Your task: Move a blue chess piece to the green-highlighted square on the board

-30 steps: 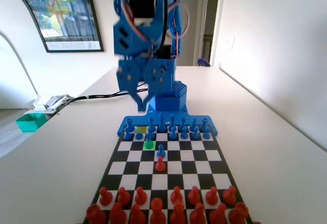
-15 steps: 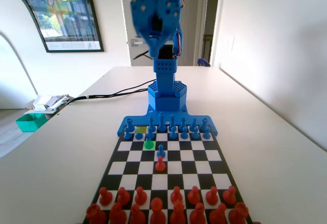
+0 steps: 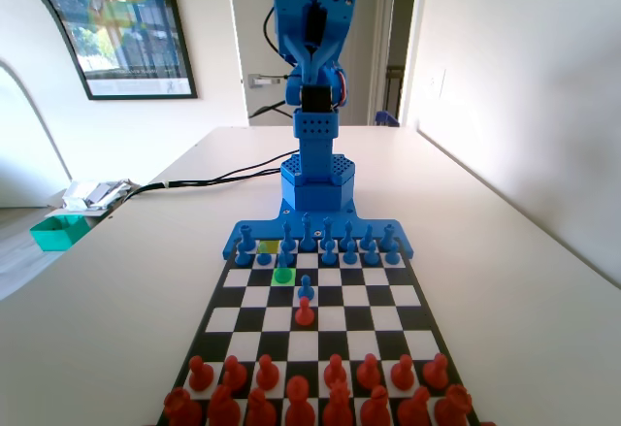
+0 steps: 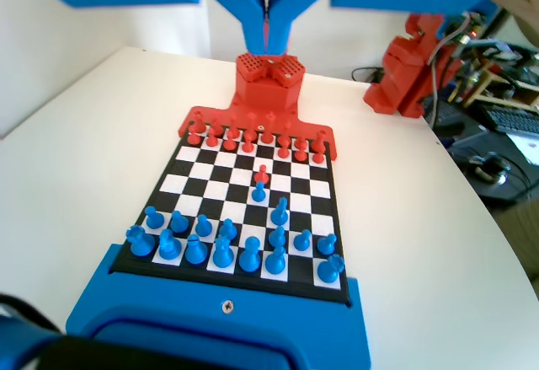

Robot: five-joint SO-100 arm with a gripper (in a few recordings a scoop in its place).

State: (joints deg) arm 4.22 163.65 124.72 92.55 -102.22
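pawns [image 4: 222,254] - glossy plastic | board [image 4: 320,189] - smooth | table [image 3: 505,280] - matt

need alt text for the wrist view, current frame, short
Seen from high above, the closed end effector hangs over the black-and-white board. Blue pieces crowd the near rows and red pieces line the far edge. In the middle, a lone blue pawn stands directly in front of a lone red pawn, and a blue knight sits ahead of the blue ranks.
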